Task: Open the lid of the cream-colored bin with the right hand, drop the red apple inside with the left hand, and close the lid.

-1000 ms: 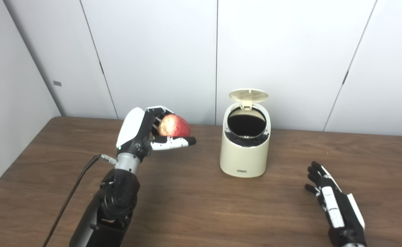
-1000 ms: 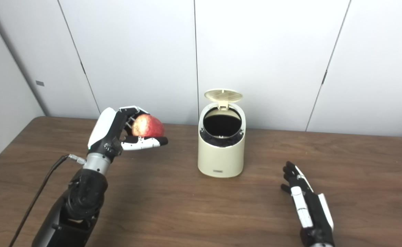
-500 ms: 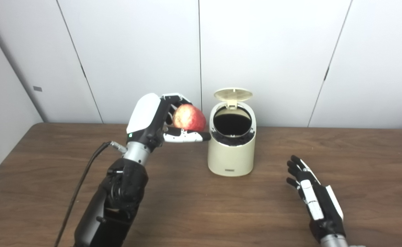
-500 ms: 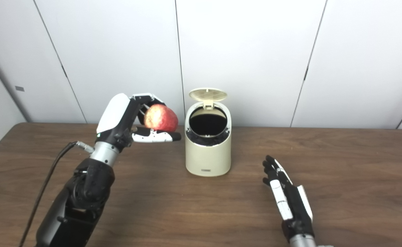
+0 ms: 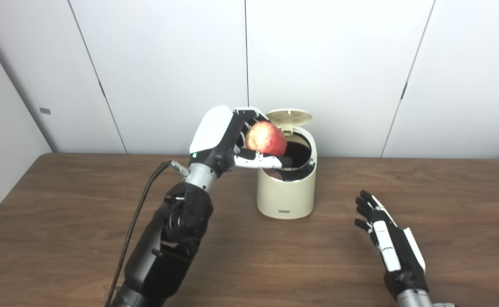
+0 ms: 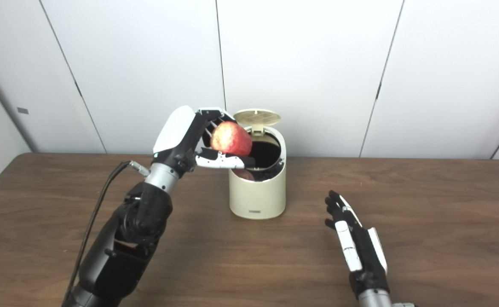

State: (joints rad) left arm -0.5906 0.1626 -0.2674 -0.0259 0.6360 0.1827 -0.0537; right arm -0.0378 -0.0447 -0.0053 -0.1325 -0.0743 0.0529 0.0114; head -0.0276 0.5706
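Note:
The cream-colored bin stands on the table near its back edge, its round lid tipped up at the rear and the dark opening showing. My left hand is shut on the red apple, holding it above the bin's left rim, partly over the opening. A reddish reflection shows on the inner rim below the apple. My right hand rests open and flat above the table, to the right of the bin and nearer to me, holding nothing.
A brown wooden table fills the lower view; white wall panels rise right behind it. A black cable hangs from the left wrist along the forearm.
My left hand has carried the apple up and rightward, from beside the bin to over its left rim. The camera shifted early on. The right hand has hardly moved.

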